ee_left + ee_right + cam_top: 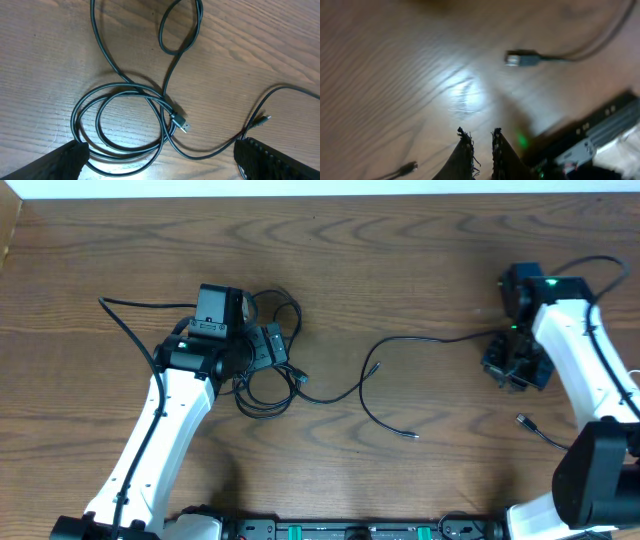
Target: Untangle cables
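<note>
Black cables [122, 90] lie coiled on tabletop [420, 250] below L hand [161, 149], spread wide; R hand [481, 137] pressed nearly together, nothing seen between; cord's prob light, limp, so pinch near plug [180, 122].

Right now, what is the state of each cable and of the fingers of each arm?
Left fingers: wide open, holding nothing.
Right fingers: shut, nothing visible between them.
Coiled black cable: coiled in loops, flat on the table, plug free.
Long black cable: uncoiled, lying loose on the table.
Small plug: lying free beside the right arm.
</note>
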